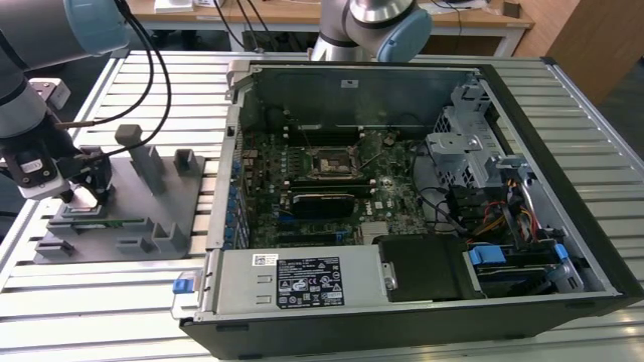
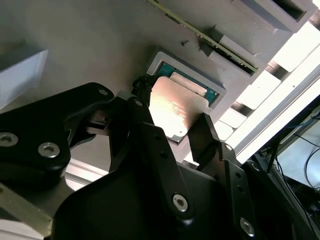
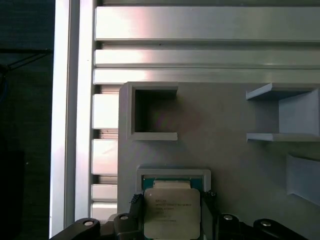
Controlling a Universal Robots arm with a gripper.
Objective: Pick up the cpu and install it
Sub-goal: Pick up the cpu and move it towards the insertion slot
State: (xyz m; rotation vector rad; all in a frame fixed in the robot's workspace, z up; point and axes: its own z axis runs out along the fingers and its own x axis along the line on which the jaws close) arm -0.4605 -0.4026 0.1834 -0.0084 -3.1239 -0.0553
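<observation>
The cpu (image 3: 171,212), a flat square chip with a silvery top plate, sits slightly raised and tilted over its square nest (image 3: 175,173) in the grey fixture (image 1: 151,204) at the exterior view's left. My gripper (image 1: 86,197) is down over that nest. Its black fingers (image 2: 202,131) press against two opposite edges of the cpu (image 2: 175,112), so it is shut on the chip. The chip's teal board (image 2: 192,82) shows past the top plate's far edge. The black-framed motherboard socket (image 1: 332,162) lies inside the open computer case, well to the exterior view's right of the gripper.
A long green memory stick (image 2: 200,35) stands in a slot of the fixture close by the nest. Grey posts and pockets (image 3: 155,112) rise around it. The open computer case (image 1: 423,302) has tall walls, a drive cage and cables. A second arm's base (image 1: 367,26) stands behind it.
</observation>
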